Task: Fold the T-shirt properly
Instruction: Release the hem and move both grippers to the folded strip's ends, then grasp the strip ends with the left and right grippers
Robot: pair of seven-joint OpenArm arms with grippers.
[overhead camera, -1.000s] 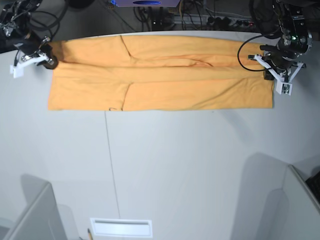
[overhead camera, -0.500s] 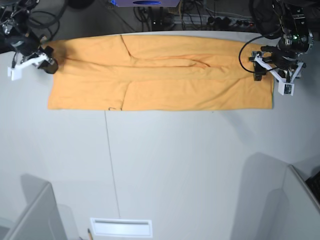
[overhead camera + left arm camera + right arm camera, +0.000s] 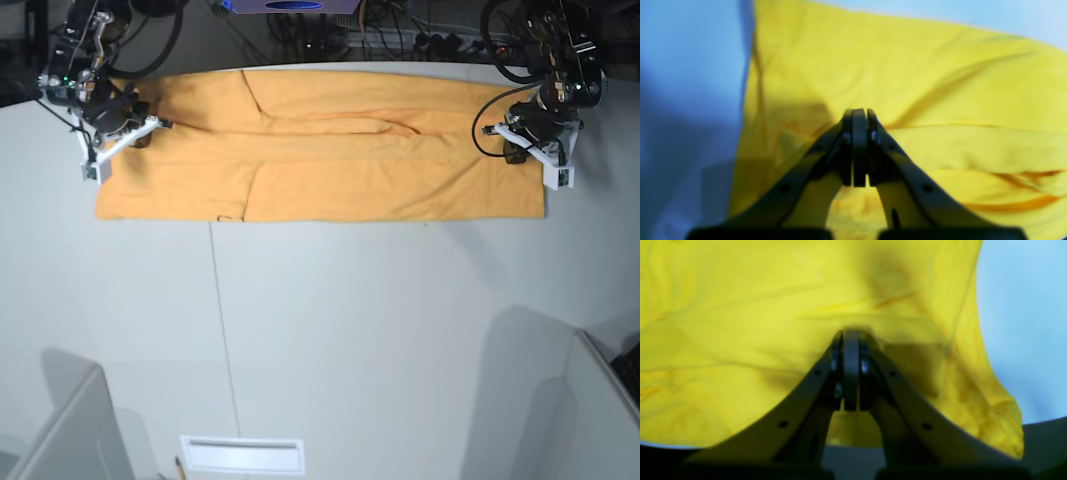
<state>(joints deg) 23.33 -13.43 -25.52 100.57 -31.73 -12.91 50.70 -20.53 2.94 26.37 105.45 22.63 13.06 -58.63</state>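
The light orange T-shirt [image 3: 330, 150] lies flat as a long band folded lengthwise across the far side of the table, plain side up. My left gripper [image 3: 514, 150] is over its right end. In the left wrist view the left gripper [image 3: 858, 115] is shut, with its tips well above the cloth [image 3: 940, 83] near the shirt's edge. My right gripper [image 3: 140, 132] is over the shirt's left end. In the right wrist view the right gripper [image 3: 850, 336] is shut, tips well above a crease of the cloth [image 3: 740, 323]. I see no cloth between either pair of fingers.
The grey table [image 3: 400, 330] has a seam [image 3: 225, 330] running to the front. A white slot plate [image 3: 242, 455] sits at the front edge. Grey dividers stand at the front left [image 3: 70, 430] and front right [image 3: 590, 410]. Cables [image 3: 400, 40] lie behind the table.
Both grippers have moved inward from the shirt's ends to over the cloth; the right gripper came from off the left end. The shirt has not shifted.
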